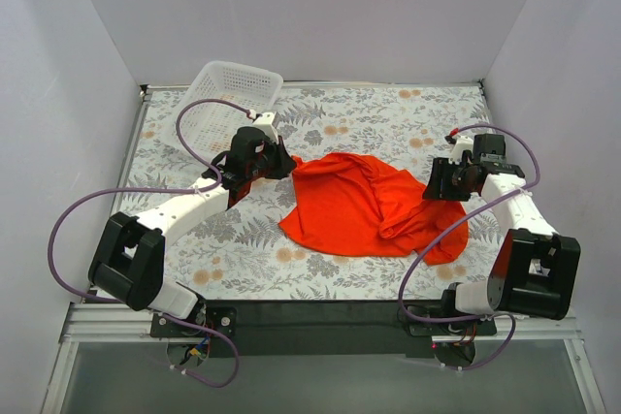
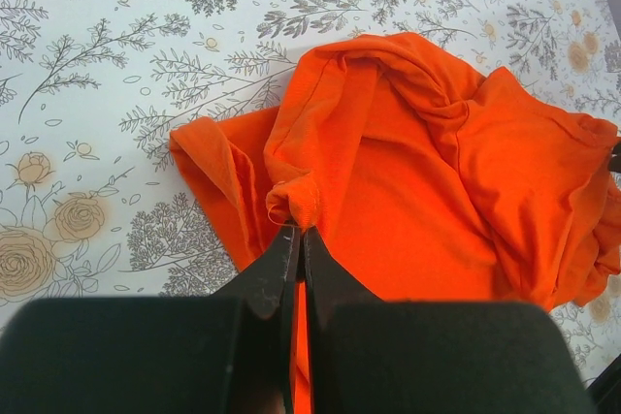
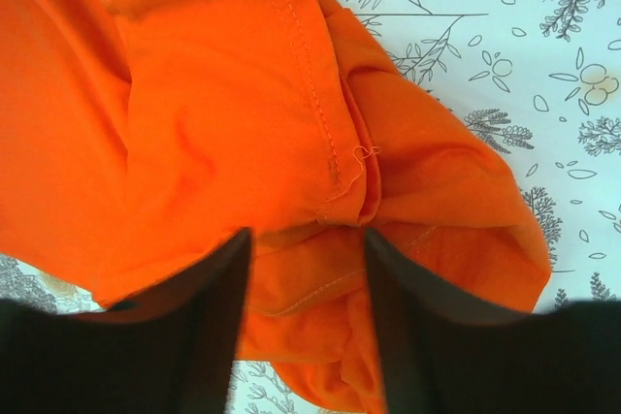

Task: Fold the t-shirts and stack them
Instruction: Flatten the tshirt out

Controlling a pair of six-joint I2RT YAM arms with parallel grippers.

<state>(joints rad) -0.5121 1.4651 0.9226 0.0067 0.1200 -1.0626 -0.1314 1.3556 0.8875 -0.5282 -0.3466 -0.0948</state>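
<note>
The orange-red t-shirt point(image 1: 364, 206) lies crumpled in the middle of the floral table. My left gripper point(image 1: 283, 164) is at its left edge, shut on a pinch of the shirt's edge point(image 2: 294, 203), as the left wrist view shows point(image 2: 298, 232). My right gripper point(image 1: 434, 184) is at the shirt's right side. In the right wrist view point(image 3: 306, 238) its jaws stand open with hemmed orange fabric point(image 3: 243, 113) bunched just ahead of and between them, not pinched.
A white mesh basket point(image 1: 229, 96) stands tilted at the back left, just behind my left arm. White walls enclose the table on three sides. A dark strip runs along the near edge point(image 1: 320, 312).
</note>
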